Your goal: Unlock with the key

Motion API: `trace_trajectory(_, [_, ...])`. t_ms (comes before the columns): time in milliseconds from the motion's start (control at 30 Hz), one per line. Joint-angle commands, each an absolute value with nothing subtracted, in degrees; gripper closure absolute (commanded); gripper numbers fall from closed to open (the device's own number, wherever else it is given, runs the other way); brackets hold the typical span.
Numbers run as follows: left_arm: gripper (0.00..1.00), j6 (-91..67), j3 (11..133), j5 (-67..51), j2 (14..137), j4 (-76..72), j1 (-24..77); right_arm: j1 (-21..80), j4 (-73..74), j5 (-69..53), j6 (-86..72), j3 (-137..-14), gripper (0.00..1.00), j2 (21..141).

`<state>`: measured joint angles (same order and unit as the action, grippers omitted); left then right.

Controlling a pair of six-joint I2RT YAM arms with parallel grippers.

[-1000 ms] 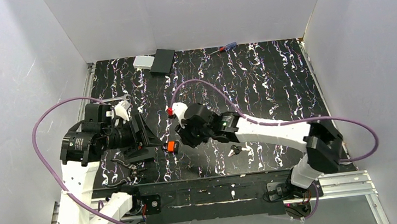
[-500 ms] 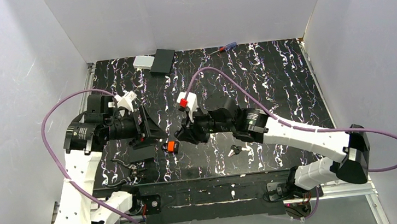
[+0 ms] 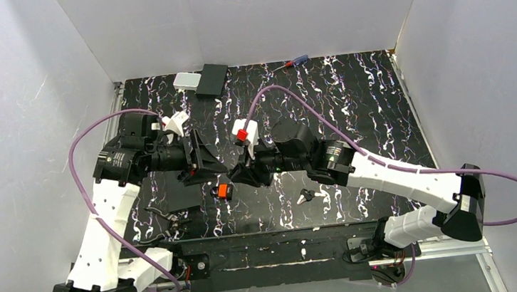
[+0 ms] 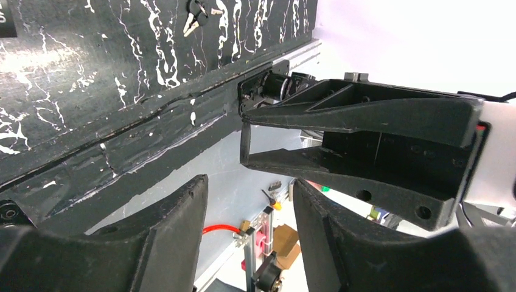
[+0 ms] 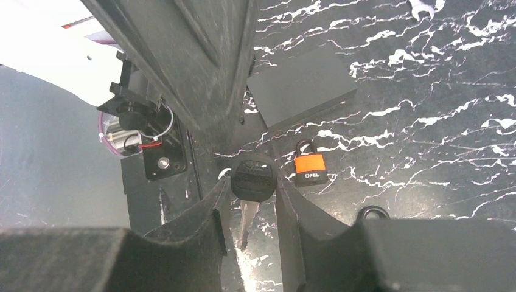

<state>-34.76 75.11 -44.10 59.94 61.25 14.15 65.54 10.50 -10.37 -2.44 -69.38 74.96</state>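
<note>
right claw (image 5: 253,190): clamped on the dark head of the key (image 5: 254,180)
left claw (image 4: 247,182): apart, empty, facing it
risk: claws collide; key twists free

- Mat (image 3: 358,100): black with white marbling, covering the table.
- Black box (image 3: 213,79): flat, at the far edge, left of centre.
- Grey box (image 3: 186,81): smaller, lying against the black box's left side.
- Screwdriver (image 3: 289,63): red and blue handle, at the far edge, right of the boxes and apart from them.
- Dark tools (image 3: 172,224): near left corner, too small to make out.
- Walls (image 3: 265,16): plain white, on the left, far and right sides.
- Rail (image 3: 440,244): black and scuffed, along the near edge.
</note>
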Motion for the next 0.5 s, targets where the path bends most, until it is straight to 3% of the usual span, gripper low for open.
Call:
trace_trajectory(0, [0.49, -35.39, 75.59, -44.70, 60.72, 60.44, 16.01, 65.74, 10.22, -11.20, -0.17, -73.82, 0.71, 74.94])
trace_trajectory(467, [0.58, -35.52, 77.62, -45.01, 63.50, 59.98, 17.38, 66.18, 10.90, -13.25, 2.88, -76.15, 0.71, 75.72])
